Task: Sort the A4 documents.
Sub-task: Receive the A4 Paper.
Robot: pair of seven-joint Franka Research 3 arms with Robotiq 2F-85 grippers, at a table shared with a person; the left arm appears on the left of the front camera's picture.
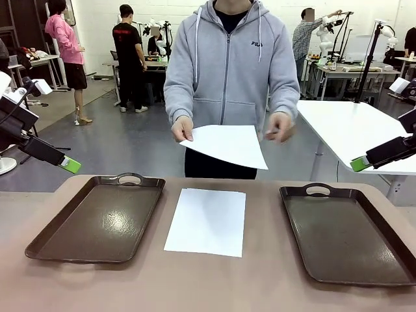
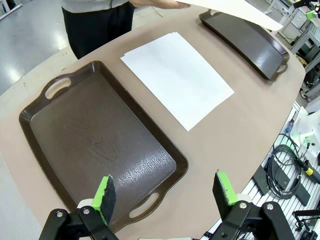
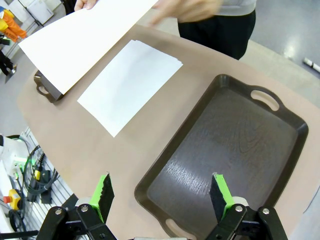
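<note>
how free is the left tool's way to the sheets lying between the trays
Likely yes: the left tool is open near the left tray, and the sheets lie flat beside it, uncovered; the held sheet hangs higher up.

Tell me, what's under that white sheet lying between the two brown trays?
The top sheet lies on a few more sheets, whose offset edges peek out at one corner, all on the tan table. How many there are stays covered.

We held our left arm [image 1: 29, 143] and right arm [image 1: 393, 151] raised at our sides; left gripper [image 2: 165, 190] and right gripper [image 3: 161, 192] angled inward, jaws spread wide.
</note>
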